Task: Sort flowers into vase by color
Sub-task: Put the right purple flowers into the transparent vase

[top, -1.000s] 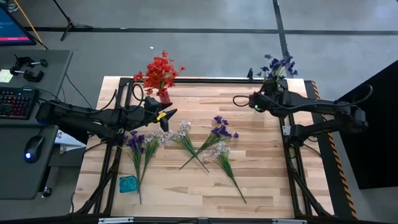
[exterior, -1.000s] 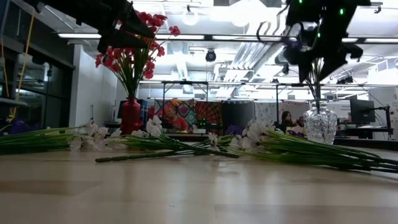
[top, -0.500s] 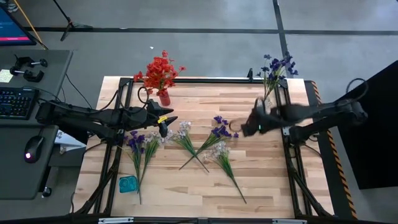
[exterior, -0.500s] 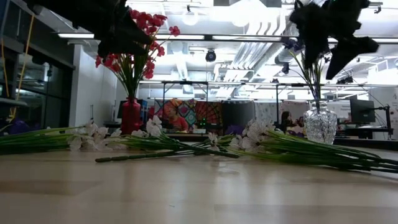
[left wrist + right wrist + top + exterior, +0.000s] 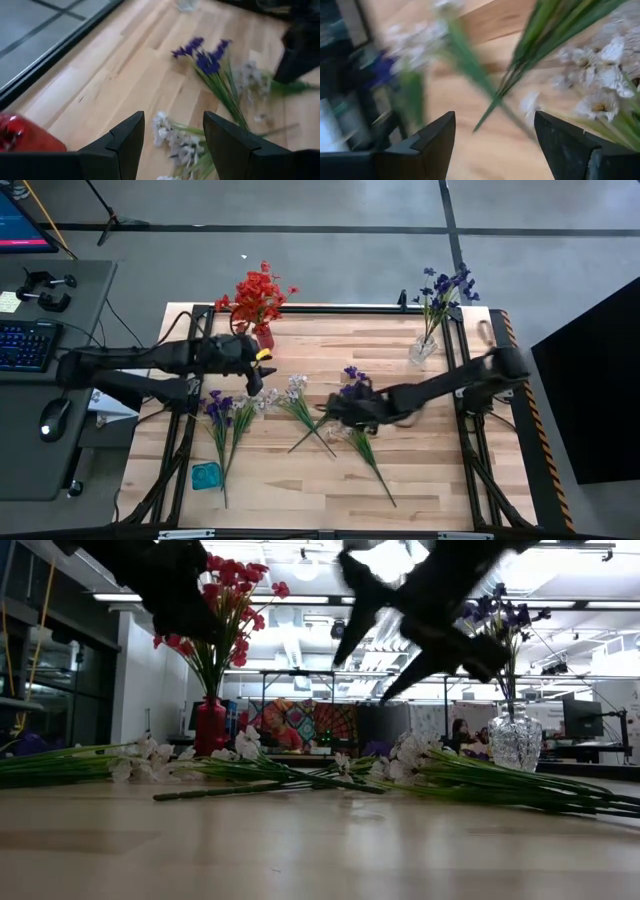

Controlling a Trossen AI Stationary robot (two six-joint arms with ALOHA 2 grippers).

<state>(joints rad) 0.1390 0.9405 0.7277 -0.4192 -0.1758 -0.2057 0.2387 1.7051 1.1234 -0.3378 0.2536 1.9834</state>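
Note:
Red flowers (image 5: 258,295) stand in a red vase (image 5: 210,726) at the far left. Purple flowers (image 5: 446,284) stand in a clear vase (image 5: 423,348) at the far right. Loose sprigs lie flat on the table: a purple sprig (image 5: 350,388), a white sprig (image 5: 357,432), another white sprig (image 5: 296,396), and a purple-and-white pair (image 5: 222,416) at the left. My right gripper (image 5: 495,135) is open, above the middle sprigs (image 5: 345,408). My left gripper (image 5: 172,145) is open and hovers near the red vase (image 5: 252,370), over white blossoms (image 5: 175,145).
A small teal object (image 5: 207,476) lies near the front left corner. Dark frame rails (image 5: 470,450) run along the table's left and right sides. Bare wood (image 5: 300,480) lies along the near edge. A desk with keyboard and mouse stands left of the table.
My right gripper has swung away from the clear vase, toward the table's middle and near edge, and come lower over the loose sprigs. The purple flowers have stayed standing in the clear vase. My left gripper has shifted a little toward the table's left.

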